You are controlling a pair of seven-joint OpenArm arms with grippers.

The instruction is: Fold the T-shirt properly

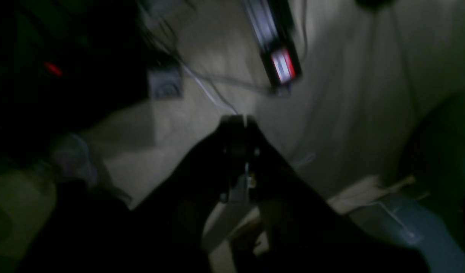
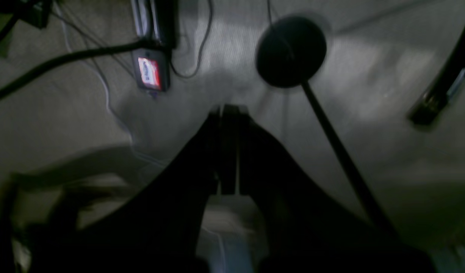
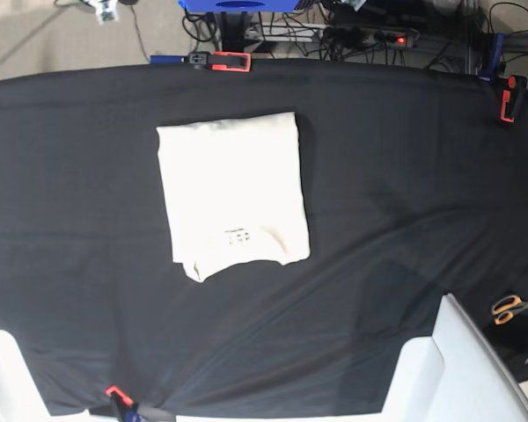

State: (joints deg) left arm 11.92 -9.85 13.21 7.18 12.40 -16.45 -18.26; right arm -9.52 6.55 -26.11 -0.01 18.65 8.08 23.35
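Base view shows the T-shirt folded into a neat rectangle left of the table's middle, so both arms (pincers clenched, grasping nothing) should simply stay clear of it.

The T-shirt, cream and plain, lies folded into a neat, near-rectangular packet, flat on the black surface in the upper left-center of the base view. A small dark printed mark shows near its lower edge, where 1 corner bulges slightly.
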